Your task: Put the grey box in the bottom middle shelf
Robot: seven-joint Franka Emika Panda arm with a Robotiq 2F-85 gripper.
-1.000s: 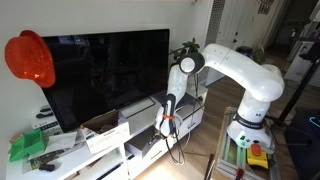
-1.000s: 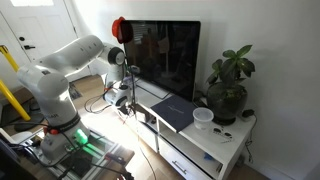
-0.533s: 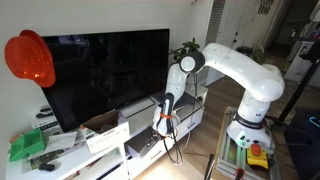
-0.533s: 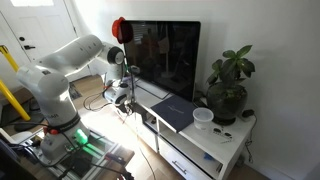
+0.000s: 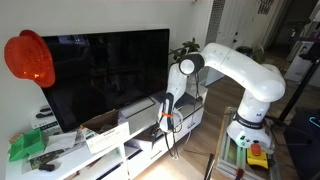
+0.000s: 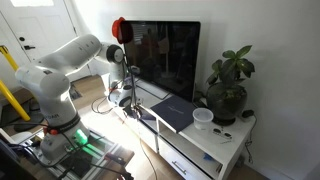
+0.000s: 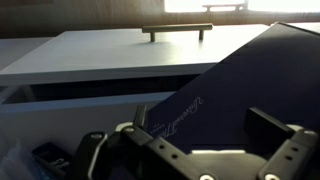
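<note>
Tool (image 5: 167,124) low at the table's (image 6: 212,140) front, jaws wide, holding nothing.

Wrist view: we note the fingers (image 7: 92,150) far apart at the frame's bottom, with nothing between them. Ahead lies a white drawer front, with a dark shelf opening (image 7: 90,92) under it. A dark blue-grey panel (image 7: 250,80) slants in from the right. In an exterior view we take the dark square with pale edges for the grey box (image 6: 175,111). It sits on the table top before the TV (image 6: 165,55), beside a white cup (image 6: 203,118) and apart from the tool. Which shelf the tool faces we cannot tell.
</note>
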